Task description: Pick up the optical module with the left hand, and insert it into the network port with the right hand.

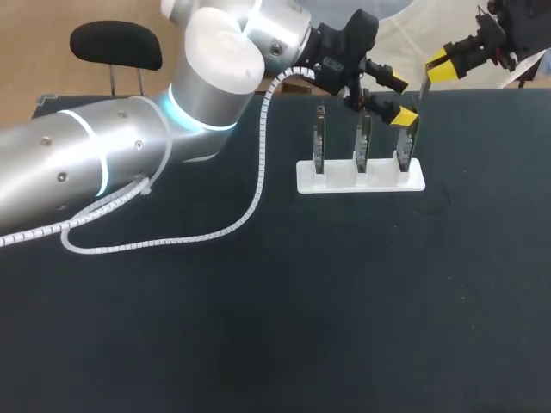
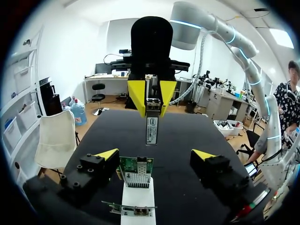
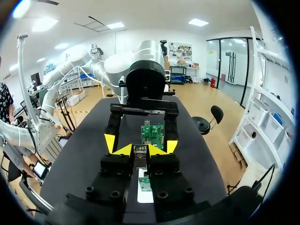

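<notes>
The dark tabletop carries a white stand with three upright boards. The left hand hovers over the stand's right end, fingers spread wide around the rightmost board (gripping nothing). Just beyond the stand, the right hand is pinched tight on the optical module, which hangs pointing downward.

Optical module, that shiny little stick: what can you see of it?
The optical module is a thin, silvery metal bar with a pale label on its face. It hangs upright above the table, pinched at its top end between the right tool's yellow tips. It is close to a green board but apart from it, touching nothing else.
</notes>
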Robot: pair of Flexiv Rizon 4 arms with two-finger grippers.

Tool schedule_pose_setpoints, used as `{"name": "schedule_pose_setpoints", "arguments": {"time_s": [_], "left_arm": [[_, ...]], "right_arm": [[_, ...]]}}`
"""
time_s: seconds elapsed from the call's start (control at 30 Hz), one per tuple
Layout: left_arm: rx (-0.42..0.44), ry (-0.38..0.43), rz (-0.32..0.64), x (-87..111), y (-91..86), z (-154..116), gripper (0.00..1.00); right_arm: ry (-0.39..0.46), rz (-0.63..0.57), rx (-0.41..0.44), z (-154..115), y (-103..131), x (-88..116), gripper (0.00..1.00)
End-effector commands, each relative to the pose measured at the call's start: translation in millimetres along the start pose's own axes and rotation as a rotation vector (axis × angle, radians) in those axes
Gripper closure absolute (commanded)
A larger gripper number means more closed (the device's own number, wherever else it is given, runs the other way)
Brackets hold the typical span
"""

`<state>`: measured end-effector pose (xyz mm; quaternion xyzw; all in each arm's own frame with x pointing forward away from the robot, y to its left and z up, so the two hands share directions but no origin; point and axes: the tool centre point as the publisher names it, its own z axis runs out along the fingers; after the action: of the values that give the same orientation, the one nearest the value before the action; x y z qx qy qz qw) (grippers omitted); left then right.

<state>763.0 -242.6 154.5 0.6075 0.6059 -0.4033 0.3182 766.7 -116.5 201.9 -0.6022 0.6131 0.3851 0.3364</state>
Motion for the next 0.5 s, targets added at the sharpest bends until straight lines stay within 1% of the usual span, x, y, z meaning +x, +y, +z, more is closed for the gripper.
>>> {"name": "schedule_pose_setpoints", "arguments": {"time_s": [0.03, 0.3, 0.5], "left_arm": [[0.002, 0.004, 0.000, -1.1, 1.2, 1.3, 0.00], [0.006, -0.006, -0.002, -1.4, 1.1, 1.8, 0.00], [0.006, -0.006, -0.002, -1.4, 1.1, 1.8, 0.00]], "right_arm": [[0.004, -0.002, 0.008, 0.0, 3.6, -0.1, 1.00], [0.005, -0.014, 0.009, -1.0, 3.3, 1.1, 1.00], [0.020, -0.038, -0.004, 1.9, -1.2, 4.9, 1.00]]}}
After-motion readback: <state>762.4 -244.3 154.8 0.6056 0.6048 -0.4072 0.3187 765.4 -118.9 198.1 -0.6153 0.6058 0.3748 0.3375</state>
